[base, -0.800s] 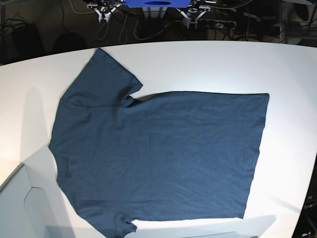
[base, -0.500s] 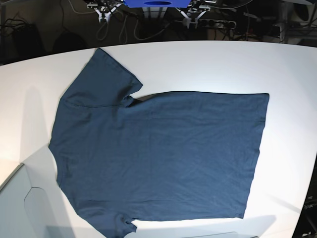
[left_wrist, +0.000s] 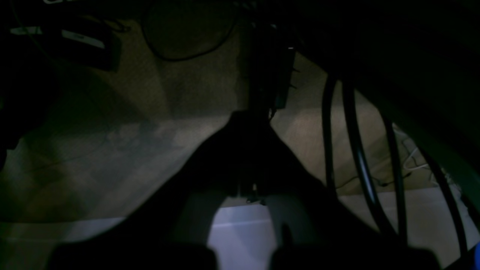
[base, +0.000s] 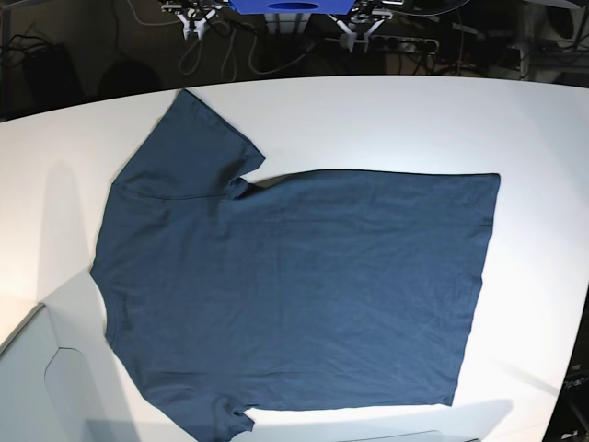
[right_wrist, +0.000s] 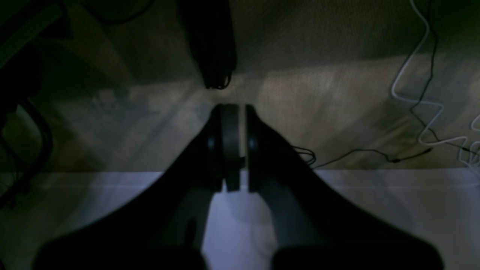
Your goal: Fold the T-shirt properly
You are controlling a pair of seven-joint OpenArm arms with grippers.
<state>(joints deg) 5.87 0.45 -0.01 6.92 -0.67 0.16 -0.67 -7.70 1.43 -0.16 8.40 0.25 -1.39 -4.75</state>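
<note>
My two arms are drawn up at the far edge of the worktop (base: 386, 120), both clear of the cloth. In the base view only the pale tips of them show at the top of the frame: my right claw (base: 195, 20) on that view's left and my left claw (base: 359, 26) on its right, with a blue part of the rig (base: 290, 5) between them.

My right wrist camera looks along the right claw (right_wrist: 234, 146) toward a dim carpeted floor (right_wrist: 337, 93). Its dark fingers (right_wrist: 210, 150) stand close together, almost shut, with only a thin gap and nothing between them. The near edge of the worktop (right_wrist: 375, 210) lies pale beneath them, and loose cables (right_wrist: 416, 86) trail over the floor on the right.

My left wrist camera is much darker. The left claw (left_wrist: 251, 150) is only a black silhouette tapering to a point above the worktop edge (left_wrist: 240, 236); its tips look drawn together, though in this murk I cannot tell for sure. Thick black hoses (left_wrist: 356, 150) hang to its right.

The T-shirt (base: 294, 295) lies flat and spread on the worktop, untouched by either claw, dark navy, its neck end toward the base view's left and its hem toward the right. One sleeve (base: 189, 138) points to the far edge, and the other (base: 221, 419) reaches the near edge. A pale grey box (base: 37, 387) sits at the near left corner.
</note>
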